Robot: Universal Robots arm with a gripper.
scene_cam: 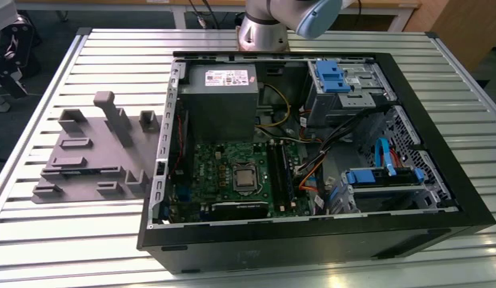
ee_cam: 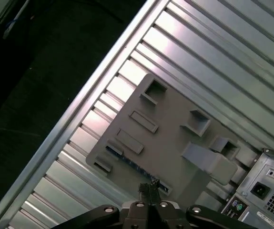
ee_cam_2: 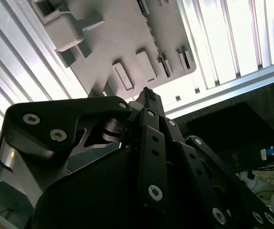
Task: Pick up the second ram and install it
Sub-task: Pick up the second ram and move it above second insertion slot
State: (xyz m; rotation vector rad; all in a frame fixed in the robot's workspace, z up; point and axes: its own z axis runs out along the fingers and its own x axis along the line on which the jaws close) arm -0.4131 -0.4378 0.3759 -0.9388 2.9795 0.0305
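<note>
The second ram is a thin dark blue-green strip that stands on edge in a slot of the grey fixture. It also appears as a dark line in the second wrist view. My gripper hovers well above the fixture, fingers pressed together with nothing between them. Its tips are off towards the table edge, well away from the end of the ram nearest the computer case. The black fingers also point down at the fixture. The exterior view has the fixture on the table, at that view's left of the case.
The open computer case lies on the slatted table. Inside are the green motherboard, its memory slots and a grey power supply. The arm's base stands behind the case. The table edge runs near the fixture.
</note>
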